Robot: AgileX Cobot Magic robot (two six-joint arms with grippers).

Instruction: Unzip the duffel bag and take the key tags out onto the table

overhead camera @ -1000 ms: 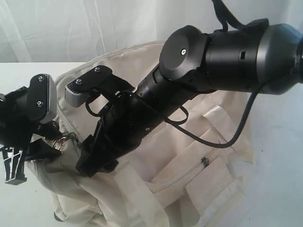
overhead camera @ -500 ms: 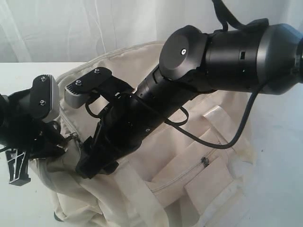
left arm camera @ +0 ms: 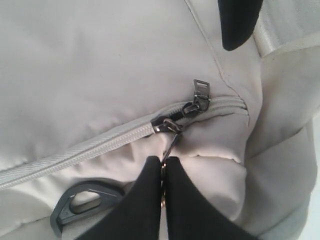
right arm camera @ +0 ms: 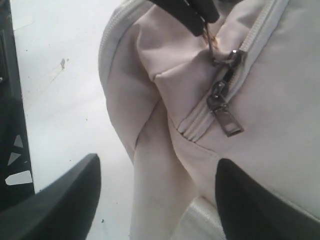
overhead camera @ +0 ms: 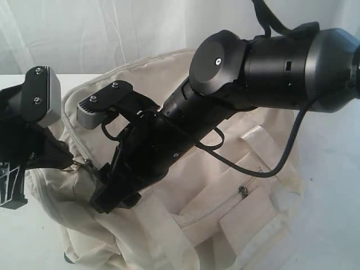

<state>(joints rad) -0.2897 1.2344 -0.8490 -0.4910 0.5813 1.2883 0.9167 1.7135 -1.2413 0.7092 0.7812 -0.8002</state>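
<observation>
The duffel bag (overhead camera: 225, 185) lies on the white table (overhead camera: 337, 169) and fills the lower middle of the exterior view. Nearest the camera, at lower centre, its small front pocket (overhead camera: 247, 216) is zipped. Behind that, at centre left, the right gripper (overhead camera: 109, 194) hangs over the bag's left end with its jaws spread wide, holding nothing. At far left, the left gripper (overhead camera: 59, 160) has its jaws pressed together on the ring pull of one slider (left arm camera: 167, 125) of the main zip (left arm camera: 90, 147). A second slider (left arm camera: 197, 100) sits just beside it, at the zip's end.

The step in hand looks like the unzipping, barely begun: the zip is closed and no key tags show. The next move calls for a steady pull along the zip line, towards the back and left of the frame. The bag's long axis seems to run left to right, rising slightly rightward, with the gripped end pointing left.
</observation>
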